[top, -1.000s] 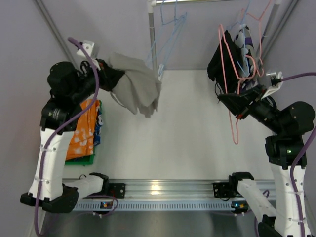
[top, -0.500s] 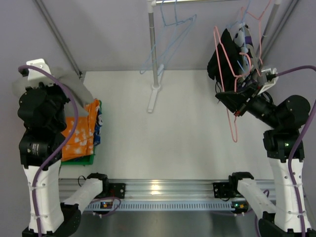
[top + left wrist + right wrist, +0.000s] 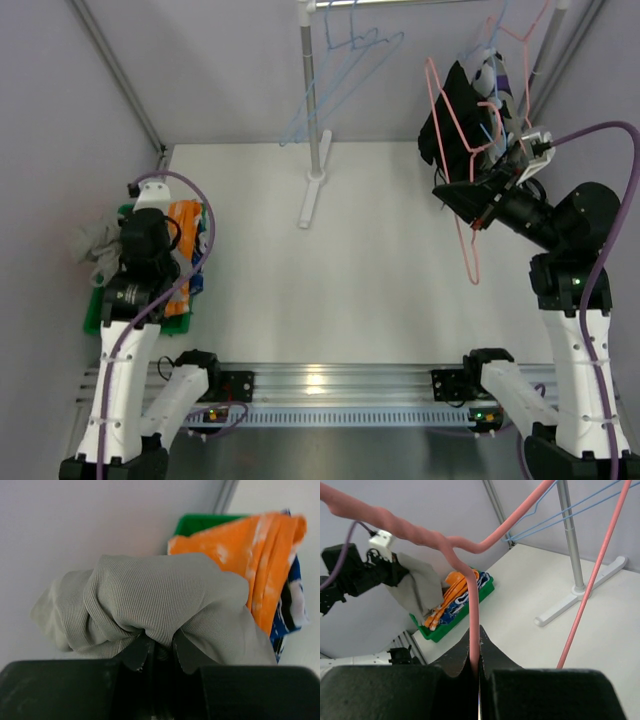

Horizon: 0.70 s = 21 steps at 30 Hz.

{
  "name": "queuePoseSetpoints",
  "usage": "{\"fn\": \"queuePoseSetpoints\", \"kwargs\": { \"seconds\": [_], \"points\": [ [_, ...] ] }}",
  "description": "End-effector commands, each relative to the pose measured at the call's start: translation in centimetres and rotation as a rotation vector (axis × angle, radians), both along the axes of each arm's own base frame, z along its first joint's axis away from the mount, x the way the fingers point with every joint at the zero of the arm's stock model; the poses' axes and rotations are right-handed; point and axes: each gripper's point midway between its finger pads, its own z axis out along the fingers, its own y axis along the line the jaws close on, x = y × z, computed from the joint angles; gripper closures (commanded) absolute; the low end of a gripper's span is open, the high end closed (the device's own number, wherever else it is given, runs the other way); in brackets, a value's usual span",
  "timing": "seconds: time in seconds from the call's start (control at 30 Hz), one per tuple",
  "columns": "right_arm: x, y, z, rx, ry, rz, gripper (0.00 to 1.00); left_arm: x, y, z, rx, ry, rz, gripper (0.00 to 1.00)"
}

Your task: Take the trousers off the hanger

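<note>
The left tool (image 3: 160,652) is narrowed onto a bunched fold of the grey trousers (image 3: 150,597), which bulge out from between its jaws. In the top view this grey bundle (image 3: 93,243) sits at the far left of the frame, over the left edge of the green tray (image 3: 97,312) and against the side wall. In the tray lie the orange trousers (image 3: 184,222) and, beside them toward the frame's centre, the blue-and-white trousers (image 3: 198,278); in the left wrist view both are at the right of the frame, behind the grey cloth.

The right tool (image 3: 479,662) is closed tight on the wire of the pink hanger (image 3: 471,600). In the top view this hanger (image 3: 472,262) is in the upper right of the frame, above the white tabletop (image 3: 380,260), its lower loop hanging below the tool. Behind it, a dark garment (image 3: 452,112) hangs from the rail at the top right. Empty blue hangers (image 3: 345,75) hang near the rack pole (image 3: 313,100) at top centre, whose foot stands on the tabletop.
</note>
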Motion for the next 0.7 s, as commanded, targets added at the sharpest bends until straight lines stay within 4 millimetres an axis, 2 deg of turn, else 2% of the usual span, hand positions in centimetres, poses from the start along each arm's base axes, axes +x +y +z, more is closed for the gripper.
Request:
{"fn": "queuePoseSetpoints", "kwargs": {
  "seconds": [0.0,0.03,0.1,0.13,0.2,0.23,0.27,0.3,0.37,0.4,0.5,0.53,0.6,0.67],
  "points": [
    [-0.4,-0.3,2.1,-0.011,-0.091,-0.01,1.0,1.0,-0.2,-0.6,-0.002,-0.058,-0.016,1.0],
    [-0.6,-0.4,2.2,-0.015,-0.1,-0.012,1.0,1.3,-0.7,-0.8,-0.03,-0.068,-0.04,1.0],
    [-0.7,-0.4,2.0,-0.026,-0.098,-0.014,1.0,1.2,-2.4,0.7,-0.115,-0.139,-0.125,1.0],
    [-0.8,-0.5,2.0,-0.03,-0.102,-0.018,1.0,1.7,-5.2,2.5,-0.178,-0.19,-0.292,1.0],
    [-0.7,-0.5,1.2,-0.045,-0.082,-0.02,1.0,1.3,-9.1,4.8,-0.249,-0.255,-0.513,1.0],
    [-0.7,-0.5,0.3,-0.052,-0.066,-0.019,1.0,0.2,-13.7,6.3,-0.301,-0.279,-0.779,1.0],
    [-0.8,-0.5,-0.2,-0.058,-0.056,-0.019,1.0,-0.8,-15.7,8.3,-0.311,-0.322,-0.902,1.0],
    [-0.6,-0.6,-1.7,-0.071,-0.029,-0.019,1.0,-1.7,-17.4,9.2,-0.366,-0.338,-0.993,1.0],
    [-1.2,-0.6,-2.6,-0.082,-0.031,-0.02,1.0,-2.8,-21.1,10.8,-0.47,-0.302,-1.202,1.0],
    [-1.3,-0.7,-3.4,-0.098,-0.027,-0.019,1.0,-1.6,-22.3,9.9,-0.601,-0.218,-1.213,1.0],
    [-2.1,-0.7,-5.1,-0.136,0.004,-0.004,1.0,-1.1,-24.5,9.8,-0.767,-0.133,-1.294,1.0],
    [-2.6,-0.7,-5.7,-0.145,0.022,0.002,1.0,0.1,-24.8,9.4,-0.797,-0.117,-1.296,1.0],
    [-2.7,-0.8,-6.7,-0.172,0.028,0.004,1.0,1.4,-25.6,7.6,-0.862,-0.047,-1.29,1.0],
    [-3.0,-0.9,-8.1,-0.209,0.052,0.014,1.0,1.9,-26.2,6.4,-0.855,-0.013,-1.293,1.0]
  ]
}}
